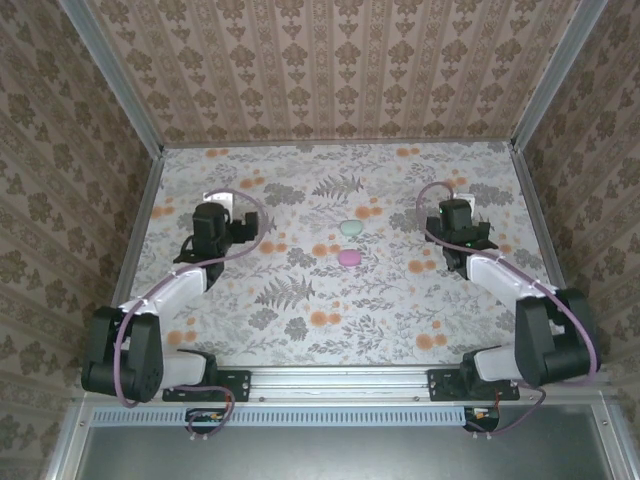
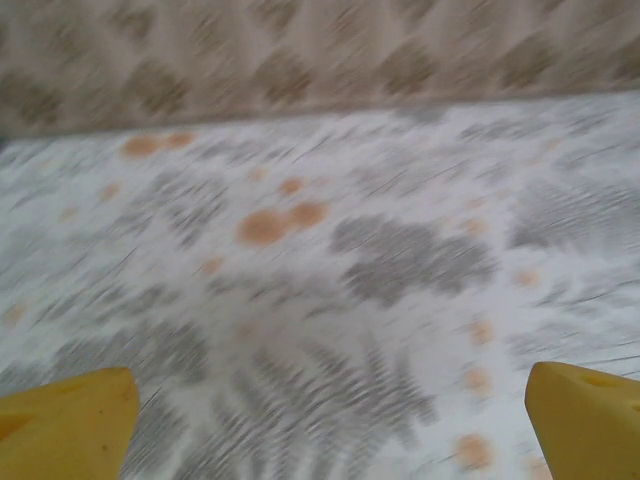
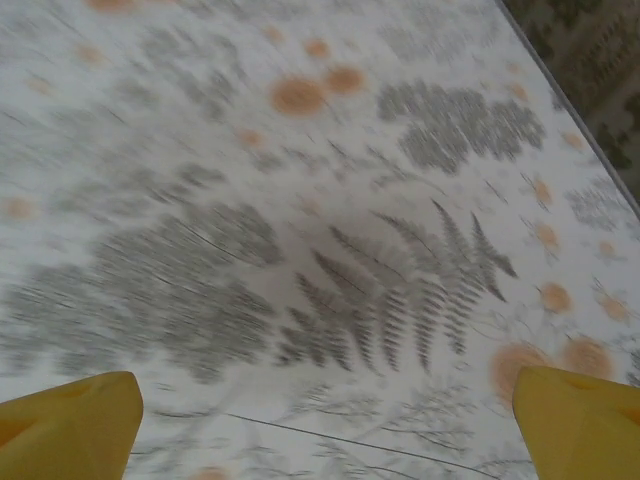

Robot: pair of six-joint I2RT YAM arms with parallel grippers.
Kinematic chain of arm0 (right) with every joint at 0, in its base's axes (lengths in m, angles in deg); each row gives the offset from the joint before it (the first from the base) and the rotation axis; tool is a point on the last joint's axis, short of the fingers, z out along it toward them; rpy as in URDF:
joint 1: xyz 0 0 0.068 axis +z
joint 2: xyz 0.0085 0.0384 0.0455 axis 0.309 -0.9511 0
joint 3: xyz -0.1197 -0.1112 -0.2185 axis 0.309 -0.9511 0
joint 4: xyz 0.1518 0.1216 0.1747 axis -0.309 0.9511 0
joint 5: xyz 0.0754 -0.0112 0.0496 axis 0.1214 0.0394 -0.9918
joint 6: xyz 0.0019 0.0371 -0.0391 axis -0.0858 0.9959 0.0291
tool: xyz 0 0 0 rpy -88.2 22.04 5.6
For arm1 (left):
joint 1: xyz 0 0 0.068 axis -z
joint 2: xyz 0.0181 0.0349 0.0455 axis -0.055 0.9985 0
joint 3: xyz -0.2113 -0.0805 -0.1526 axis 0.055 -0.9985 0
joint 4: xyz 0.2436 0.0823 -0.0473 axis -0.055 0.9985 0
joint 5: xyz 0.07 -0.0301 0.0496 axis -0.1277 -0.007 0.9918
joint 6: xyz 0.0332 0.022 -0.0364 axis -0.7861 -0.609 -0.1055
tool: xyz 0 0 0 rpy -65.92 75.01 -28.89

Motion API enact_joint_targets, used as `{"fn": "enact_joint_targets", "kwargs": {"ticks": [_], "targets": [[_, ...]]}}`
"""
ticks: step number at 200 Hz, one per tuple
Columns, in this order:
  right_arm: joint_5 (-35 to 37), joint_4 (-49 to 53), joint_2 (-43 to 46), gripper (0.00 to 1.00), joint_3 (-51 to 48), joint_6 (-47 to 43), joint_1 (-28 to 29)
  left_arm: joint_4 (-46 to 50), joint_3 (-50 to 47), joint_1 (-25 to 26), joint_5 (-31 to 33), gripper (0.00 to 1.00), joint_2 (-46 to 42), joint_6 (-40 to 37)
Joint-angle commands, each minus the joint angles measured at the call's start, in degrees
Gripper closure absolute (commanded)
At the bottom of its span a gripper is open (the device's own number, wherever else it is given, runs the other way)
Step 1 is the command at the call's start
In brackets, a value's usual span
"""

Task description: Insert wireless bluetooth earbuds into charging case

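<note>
The left gripper point(image 2: 325, 428) stands wide apart. Its two yellow fingertips point(image 2: 65, 425) sit in the bottom corners of the left wrist view, with nothing but the floral table cover point(image 2: 330, 250) between them. The right gripper point(image 3: 325, 425) is the same: its yellow fingertips point(image 3: 585, 420) are spread to the corners of its own view, with bare fern-and-orange-dot print between them and nothing held. Both wrist pictures are smeared by blur.

The left wrist view takes in a strip of patterned wall point(image 2: 320, 50) along its top. The right wrist view catches the table's edge and a sliver of wall point(image 3: 590, 70) at its upper right.

The top view shows what the wrist cameras miss. The left arm point(image 1: 180, 285) reaches over the left half of the table, and the right arm point(image 1: 495, 270) reaches over the right half. Between them, near the table's middle, lie two small things. One is a mint-green oval object point(image 1: 350, 228). Just nearer the bases is a pink oval object point(image 1: 349, 258), close to the green one but apart from it. Both lie flat on the cover, well away from either gripper and roughly midway between the two.

At this size I cannot tell which is the charging case, whether either is open or shut, or whether anything sits inside. No separate earbuds can be made out.
</note>
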Motion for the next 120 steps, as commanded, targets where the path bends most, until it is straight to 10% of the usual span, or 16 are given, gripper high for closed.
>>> {"fn": "enact_joint_targets", "kwargs": {"ticks": [1, 77, 120], "targets": [[-2.98, -17.53, -3.11, 0.04, -3.67, -7.47, -0.75, 0.33, -0.02, -2.68, 3.68, 0.00, -0.19, -3.37], [-27.92, -45.39, -6.99, 0.05, -15.28, -8.02, -7.50, -20.87, -8.91, -9.09, -3.95, 0.00, 5.09, -8.41], [-22.48, -46.29, -7.98, 0.00, -15.27, -6.00, -7.35, -34.92, -14.32, -12.87, -12.30, 0.00, 10.49, -7.45]]}}
